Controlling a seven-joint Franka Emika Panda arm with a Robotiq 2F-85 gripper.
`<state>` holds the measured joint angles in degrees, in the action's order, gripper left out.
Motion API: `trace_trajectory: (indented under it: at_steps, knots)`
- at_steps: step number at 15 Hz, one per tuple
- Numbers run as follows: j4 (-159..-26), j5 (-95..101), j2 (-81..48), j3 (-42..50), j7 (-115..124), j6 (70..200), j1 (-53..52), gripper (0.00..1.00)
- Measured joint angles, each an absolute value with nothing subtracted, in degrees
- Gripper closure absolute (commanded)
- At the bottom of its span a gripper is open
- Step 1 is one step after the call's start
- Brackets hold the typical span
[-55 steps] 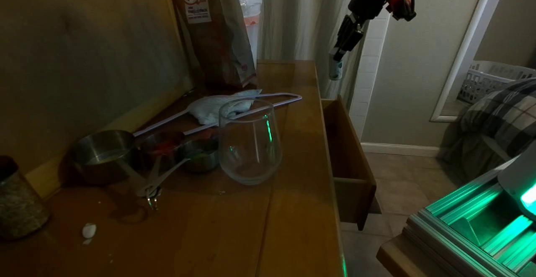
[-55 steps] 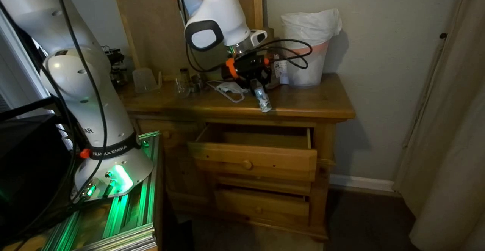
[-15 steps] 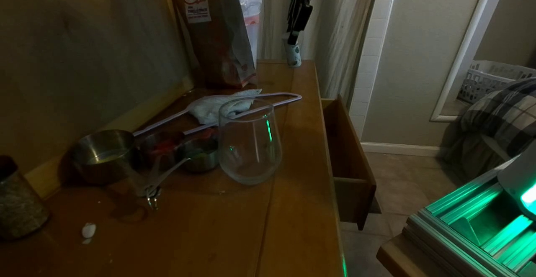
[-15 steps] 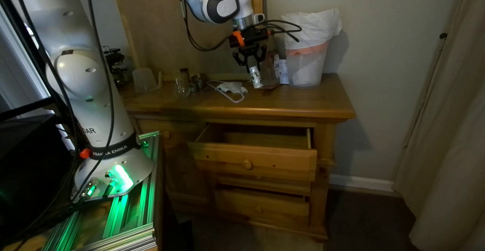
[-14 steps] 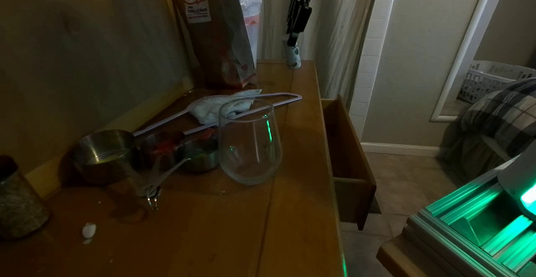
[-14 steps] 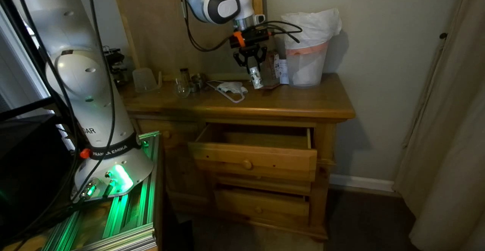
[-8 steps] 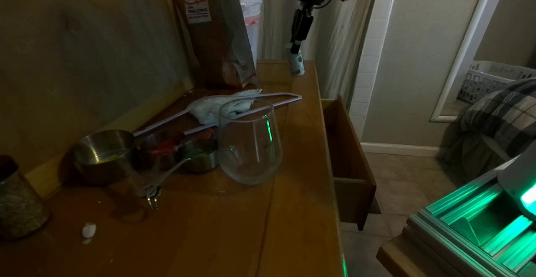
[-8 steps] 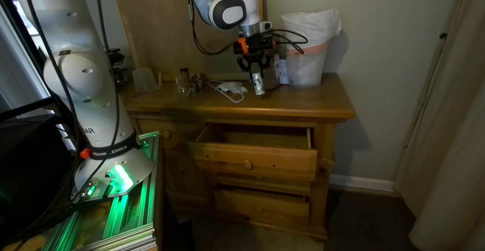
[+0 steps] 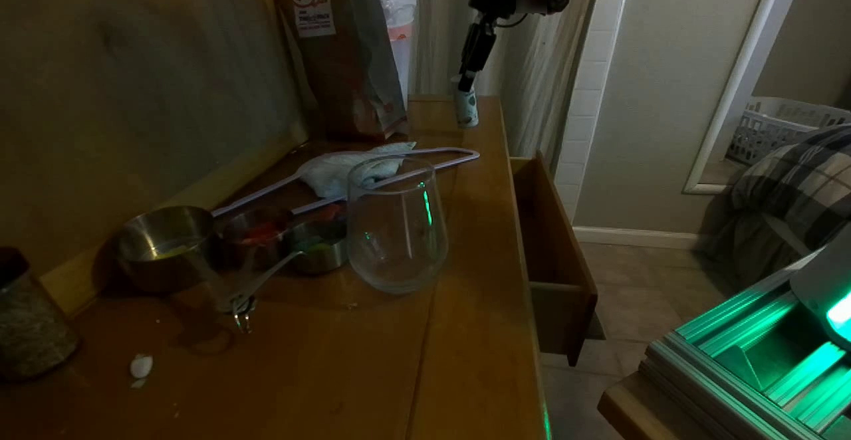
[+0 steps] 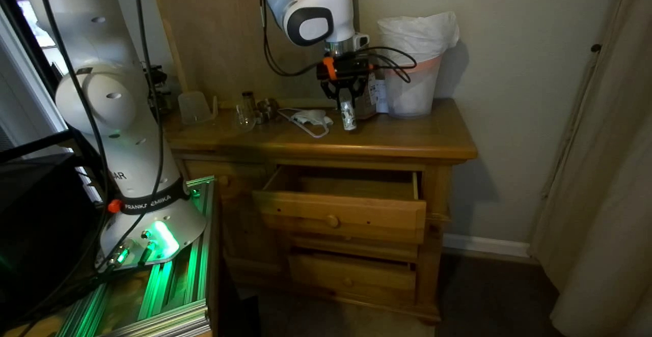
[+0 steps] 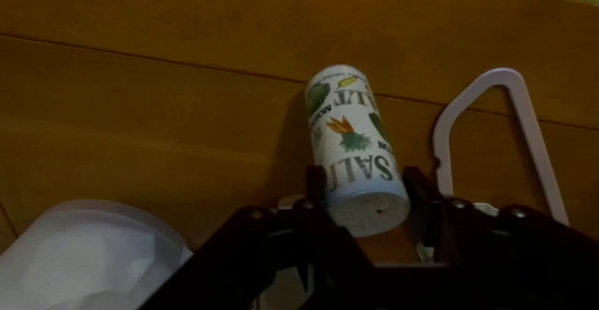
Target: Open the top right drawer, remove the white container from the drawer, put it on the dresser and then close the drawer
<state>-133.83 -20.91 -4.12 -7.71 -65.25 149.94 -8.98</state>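
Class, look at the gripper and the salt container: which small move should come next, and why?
Probably lower the white container gently until its base settles on the dresser: the gripper holds it over that surface, and no view shows clearly whether it touches.

The white container [image 11: 356,146], printed SALT, is held slightly tilted over the brown dresser [image 10: 407,136]; the top right drawer [image 10: 351,214] stands open.

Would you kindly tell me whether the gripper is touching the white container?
Touching: the wrist view shows the gripper closed on the white container, with a jaw against each side.
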Motion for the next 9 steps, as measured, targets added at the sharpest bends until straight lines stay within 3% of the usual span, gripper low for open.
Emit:
trace_trajectory:
  at_steps: [9]
  knots:
    - [-133.82,-25.32,-5.84,-9.32,-70.56,152.53,-7.51,0.80]
